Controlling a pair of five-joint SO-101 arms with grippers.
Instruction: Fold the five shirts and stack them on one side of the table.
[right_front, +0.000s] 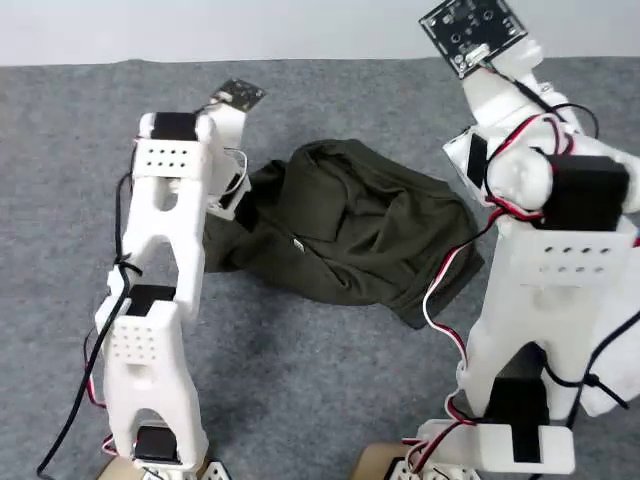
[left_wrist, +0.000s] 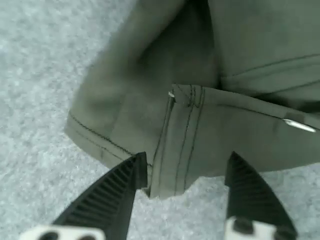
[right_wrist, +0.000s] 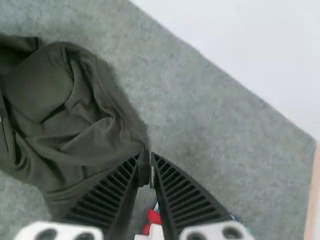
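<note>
The dark olive shirt (right_front: 340, 225) lies crumpled on the grey table (right_front: 320, 400), the right gripper (right_wrist: 150, 167) shut and empty in the air near one edge and the left gripper (left_wrist: 187, 170) spread apart astride the opposite hem, seemingly to stretch it flat.

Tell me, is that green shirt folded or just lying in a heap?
In a heap. The shirt lies bunched with loose creases and uneven edges on the mat; the left claw, open, hovers at its hem.

The shirt (right_front: 340, 225) is plain dark olive; the tabletop (right_front: 300, 390) mottled grey; the arms (right_front: 150, 350) white; the ribbed fingers (left_wrist: 110, 195) black.
</note>
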